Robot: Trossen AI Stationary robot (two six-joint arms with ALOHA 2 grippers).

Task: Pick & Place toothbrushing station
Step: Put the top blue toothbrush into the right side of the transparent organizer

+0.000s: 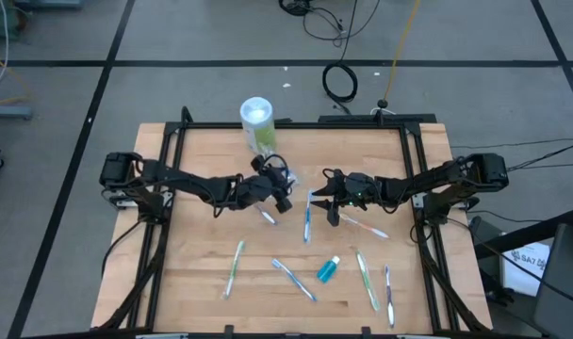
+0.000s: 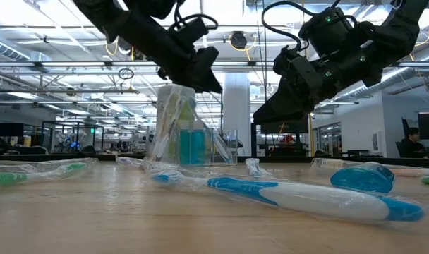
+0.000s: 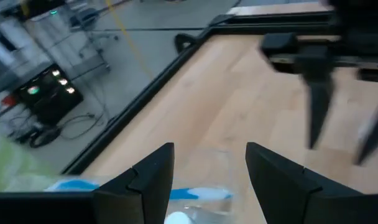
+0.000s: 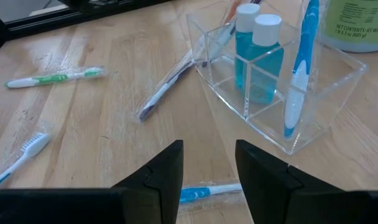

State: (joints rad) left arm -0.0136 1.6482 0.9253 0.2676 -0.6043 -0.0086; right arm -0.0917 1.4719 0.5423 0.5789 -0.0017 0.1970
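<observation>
Already the clear container (image 4: 282, 87) stood on the surface (image 1: 202, 188) near its far middle, just in front of the green-and-white canister (image 1: 256, 121), and held two teal tubes (image 4: 258, 56) and an upright blue-and-white toothbrush (image 4: 299, 74) in its compartments. Around it lay the unsorted pieces — a wrapped toothbrush (image 4: 170, 84) leaning against its near wall, a green one (image 4: 55, 78) farther off, and a third teal tube (image 1: 328, 270) toward the front edge.

The left gripper (image 1: 279, 191) hung right over the container with its jaws half open and nothing between them; by my reading it had just let a brush drop in. The right gripper (image 1: 332, 195) hovered just beside the container, jaws parted and empty, over a blue toothbrush (image 1: 307, 218).

The step in hand looked like fetching the next brush. That called for lowering the right jaws straight onto the slim handle and pinching across its width, since the crinkled wrapper might slip.
</observation>
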